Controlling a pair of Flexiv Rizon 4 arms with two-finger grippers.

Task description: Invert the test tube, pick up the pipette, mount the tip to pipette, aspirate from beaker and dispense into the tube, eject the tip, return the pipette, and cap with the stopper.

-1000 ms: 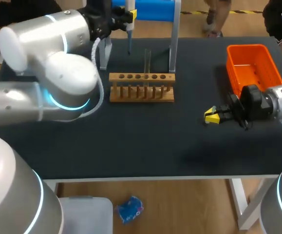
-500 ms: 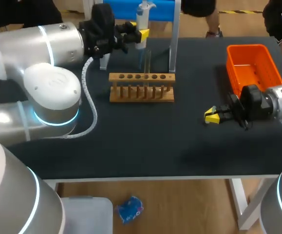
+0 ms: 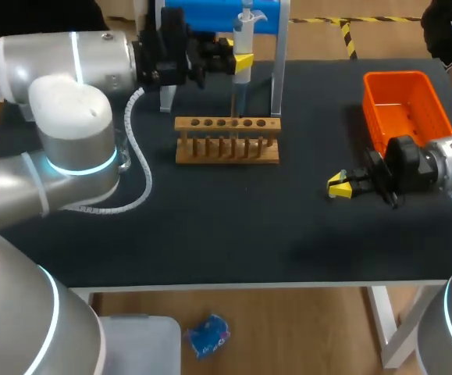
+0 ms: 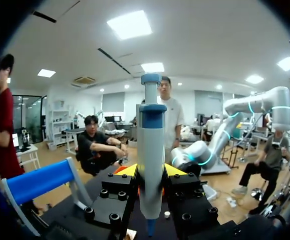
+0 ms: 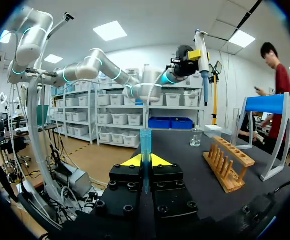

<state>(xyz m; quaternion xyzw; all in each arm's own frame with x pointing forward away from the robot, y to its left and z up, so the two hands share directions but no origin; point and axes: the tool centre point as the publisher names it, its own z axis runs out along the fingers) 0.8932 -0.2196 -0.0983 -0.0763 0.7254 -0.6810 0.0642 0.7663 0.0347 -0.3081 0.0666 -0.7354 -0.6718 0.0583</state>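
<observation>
Standing upright at the table's far side, the pipette [image 3: 243, 31] is clamped in the left gripper [image 3: 241, 62], its point well above the height of the wooden rack [image 3: 227, 148]. To the right, beside the orange basket [image 3: 432, 105], the right gripper [image 3: 337, 186] pinches a blue tip [image 5: 145, 142].

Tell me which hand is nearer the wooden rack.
Left. The left hand, holding the pipette, is well above the rack's height; the right hand, holding a tip, is far off by the orange basket.

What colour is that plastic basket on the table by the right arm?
The basket is bright orange all over. The head view shows it best.
</observation>
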